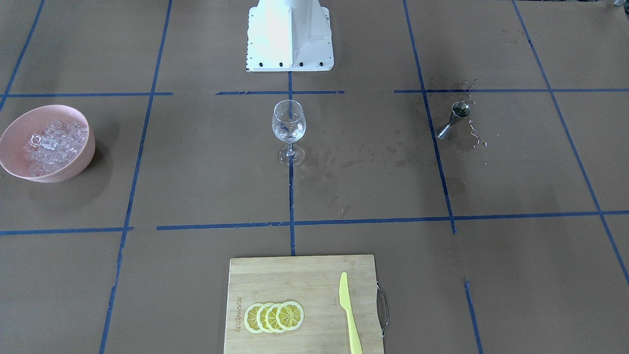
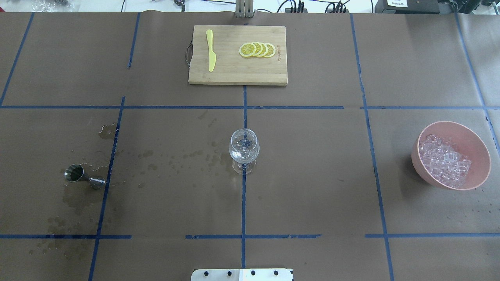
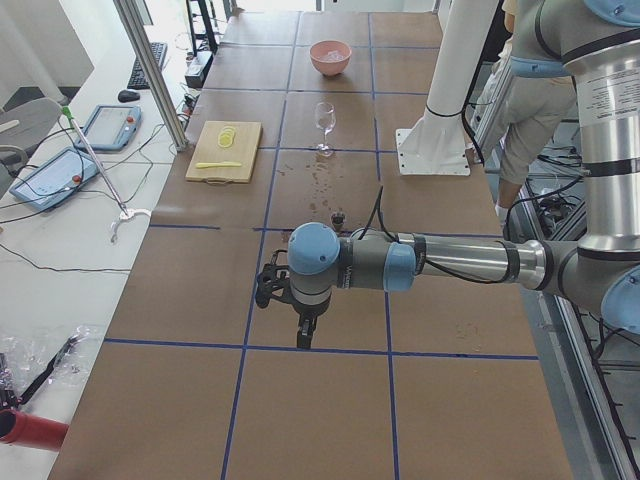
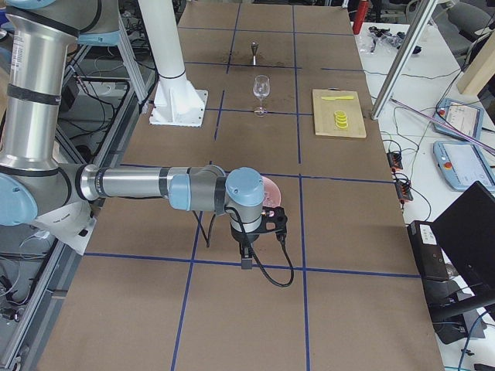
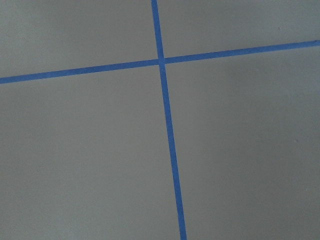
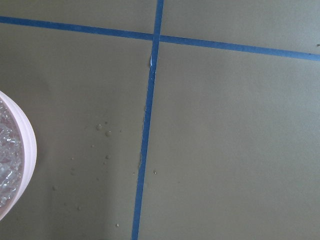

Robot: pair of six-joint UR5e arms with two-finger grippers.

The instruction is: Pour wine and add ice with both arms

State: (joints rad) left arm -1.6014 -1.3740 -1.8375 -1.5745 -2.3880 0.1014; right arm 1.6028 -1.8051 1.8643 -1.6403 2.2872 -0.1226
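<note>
I cannot tell if my left gripper [image 3: 303,336] or right gripper [image 4: 246,260] is parted or closed; both hang over bare paper. I'd grip the jigger [image 1: 453,121] at its waist and level, so as not to spill the wine [image 1: 461,110]. The wine glass [image 2: 243,150] stands well apart, mid-table. Ice [image 2: 443,164] fills the pink bowl [image 2: 474,142] far to my right, well in from any edge.

Left arm [image 3: 450,262]: stretched level, wrist turned down.
Left gripper [image 3: 303,341]: pointed downward; opening not discernible.
Right arm [image 4: 131,185]: stretched level, wrist turned down.
Right gripper [image 4: 246,263]: pointed downward; opening not discernible.
</note>
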